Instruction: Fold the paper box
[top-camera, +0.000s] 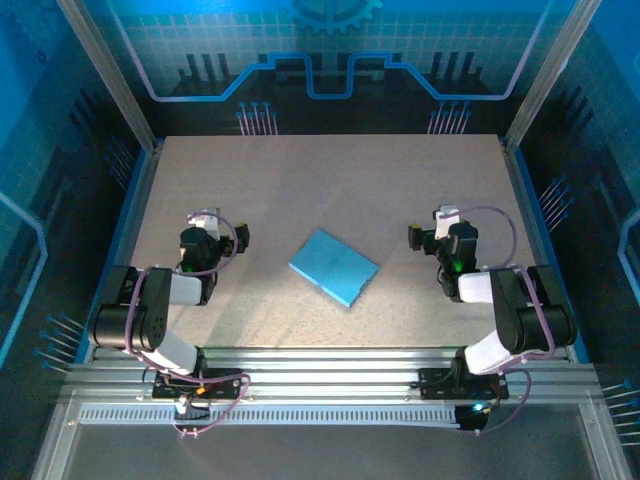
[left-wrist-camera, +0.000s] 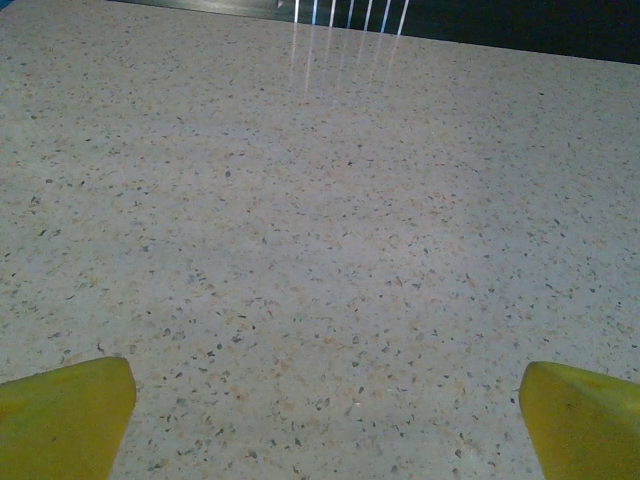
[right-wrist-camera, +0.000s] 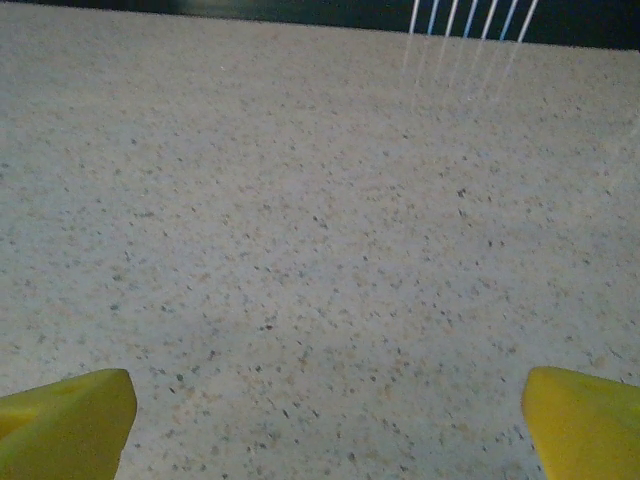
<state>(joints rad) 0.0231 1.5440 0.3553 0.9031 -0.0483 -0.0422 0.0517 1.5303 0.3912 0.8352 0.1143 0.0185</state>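
- One light-blue paper box (top-camera: 334, 267) lies flat on the speckled worktop (top-camera: 300, 170). It is about midway between the two arms and turned at a slant, with one corner toward the near edge.
- Two hands flank it and neither touches it. The left hand (top-camera: 204, 218) is well off to the box's left, and the right hand (top-camera: 447, 218) well off to its right.
- From the left wrist, the yellow fingers (left-wrist-camera: 65, 415) sit at the bottom corners with bare worktop between them, so that hand is spread wide and holds nothing.
- From the right wrist it looks the same. The fingers (right-wrist-camera: 585, 420) are far apart over bare speckled surface, spread and empty.
- Seen from above, the box is a closed flat rectangle with no flap or tab sticking out. Whether every tab is tucked in cannot be told at this size.
- Handling, as a judgement: thin card like this should be very light, so a push from one side would likely skate it across the smooth worktop rather than bend it.
- The panels should be fairly stiff, giving way along the creases. A hard pinch would probably dent or crush a wall.
- Where to take hold, again as a judgement: lying flat, it offers little edge to get under.
- One hand pressing gently on the top face could anchor it while the other works at a free corner or long edge. The near corner looks the most reachable.
- Approaching from both sides at once would keep it from spinning.
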